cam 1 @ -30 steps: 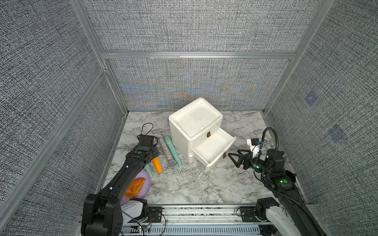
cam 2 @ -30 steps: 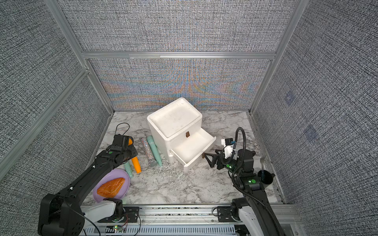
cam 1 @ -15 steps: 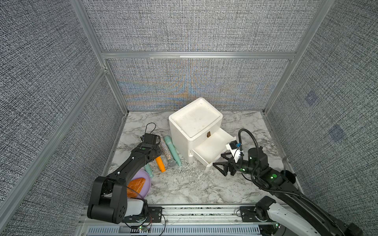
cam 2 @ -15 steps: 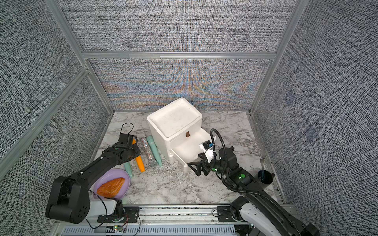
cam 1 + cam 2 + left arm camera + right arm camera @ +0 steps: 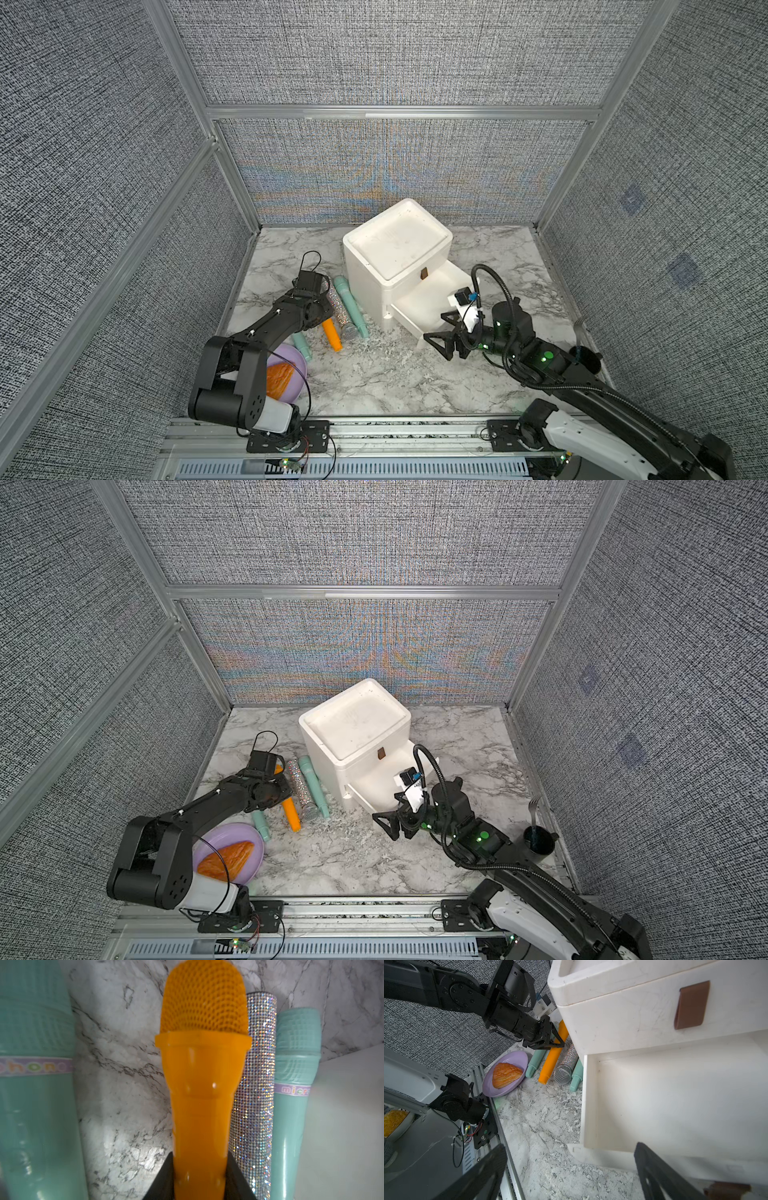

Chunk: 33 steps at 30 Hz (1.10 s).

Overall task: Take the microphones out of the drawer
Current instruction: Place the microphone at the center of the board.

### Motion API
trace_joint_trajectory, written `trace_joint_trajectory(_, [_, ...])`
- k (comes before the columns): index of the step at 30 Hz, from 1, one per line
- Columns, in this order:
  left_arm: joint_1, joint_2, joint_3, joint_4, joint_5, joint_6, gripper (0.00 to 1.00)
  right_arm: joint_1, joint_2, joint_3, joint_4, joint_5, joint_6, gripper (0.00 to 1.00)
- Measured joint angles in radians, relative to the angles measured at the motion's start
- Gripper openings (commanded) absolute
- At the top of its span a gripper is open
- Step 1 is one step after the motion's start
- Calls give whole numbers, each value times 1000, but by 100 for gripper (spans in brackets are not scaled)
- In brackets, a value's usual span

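Note:
The orange microphone (image 5: 203,1064) lies low on the marble between a teal one and a glittery one, left of the white cabinet (image 5: 395,245). My left gripper (image 5: 200,1156) is shut on its handle; the same grip shows in the right wrist view on the orange microphone (image 5: 552,1059). It also appears in both top views (image 5: 332,332) (image 5: 291,812). The lower drawer (image 5: 419,299) (image 5: 675,1095) stands pulled out, and its visible inside is bare. My right gripper (image 5: 436,326) (image 5: 570,1147) is open at the drawer's front left corner, holding nothing.
A glittery silver microphone (image 5: 340,318) and two teal ones (image 5: 351,305) (image 5: 302,345) lie beside the orange one. A purple plate (image 5: 301,361) with a pastry sits at front left. A black cup (image 5: 586,359) holding a fork stands at the right edge.
My right arm has swung left, from beside the drawer's right side to its front corner, gripper still open. The left arm has lowered its gripper while keeping its grip.

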Motion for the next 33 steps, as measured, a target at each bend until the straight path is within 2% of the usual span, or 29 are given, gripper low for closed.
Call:
trace_joint_trajectory(19, [0,56,-2,39,40,-29,0,8,8,7,1,27,-8,98])
trace_joint_trajectory(33, [0,73,-2,43,55,-29,22,10,5,7,1,30,-10,98])
